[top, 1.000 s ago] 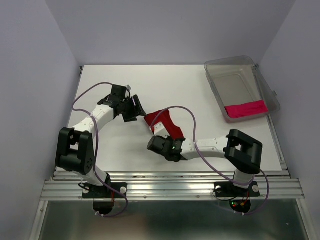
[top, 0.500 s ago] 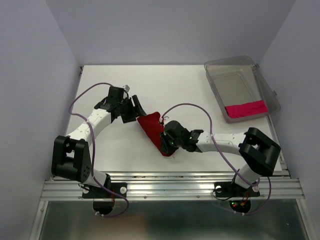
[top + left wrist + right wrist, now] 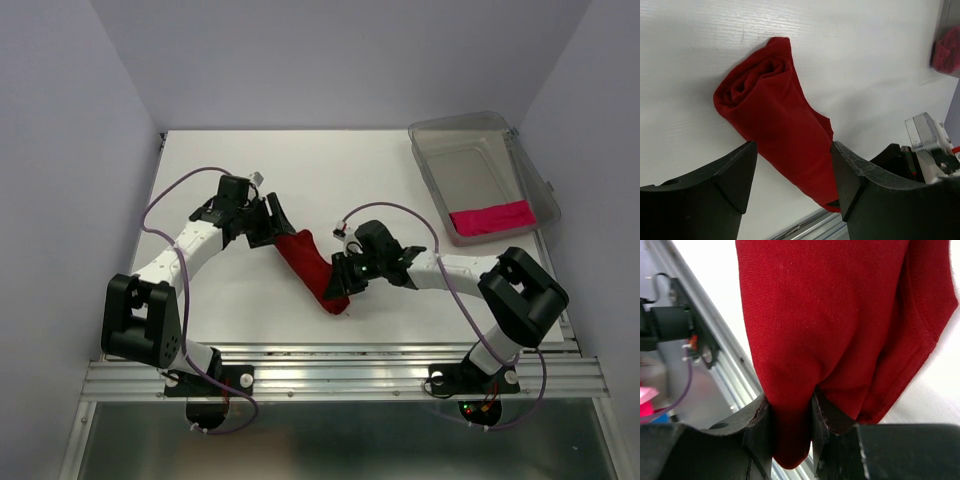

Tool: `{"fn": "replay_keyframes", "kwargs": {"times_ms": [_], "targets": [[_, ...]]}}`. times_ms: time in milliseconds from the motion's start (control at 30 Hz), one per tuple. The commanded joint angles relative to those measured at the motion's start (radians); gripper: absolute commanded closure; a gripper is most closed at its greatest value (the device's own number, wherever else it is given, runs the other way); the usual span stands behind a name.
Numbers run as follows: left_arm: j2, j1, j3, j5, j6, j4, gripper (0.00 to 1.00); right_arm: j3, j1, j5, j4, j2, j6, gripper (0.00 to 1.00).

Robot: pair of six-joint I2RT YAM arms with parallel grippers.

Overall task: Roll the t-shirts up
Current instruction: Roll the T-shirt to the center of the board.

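The dark crimson t-shirt lies as a loose diagonal roll on the white table, its spiral end showing in the left wrist view. My right gripper is shut on a fold of it near its lower end, with cloth bulging between the jaws. My left gripper stands open at the roll's upper end; its wide jaws flank the cloth without pinching it. The magenta-pink t-shirt lies as a small roll in the clear bin.
The clear plastic bin sits at the back right of the table. The table's metal front rail runs close below the red roll. Purple cables loop over both arms.
The right gripper has turned and risen a little with the red cloth, and the shirt has narrowed from a broad wedge into a slim roll. The left gripper has hardly moved.
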Motion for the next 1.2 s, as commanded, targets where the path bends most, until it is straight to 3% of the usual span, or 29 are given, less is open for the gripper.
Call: {"fn": "replay_keyframes", "kwargs": {"times_ms": [0,1167], "targets": [[-0.025,-0.019,-0.018,0.036,0.021,0.035,0.3,-0.025,-0.041,-0.185,0.102,0.017,0.037,0.99],[0.173,-0.073,0.041,0.054,0.006,0.122,0.32,-0.005,-0.253,-0.435,0.138,0.211,0.086,0.99]]}}
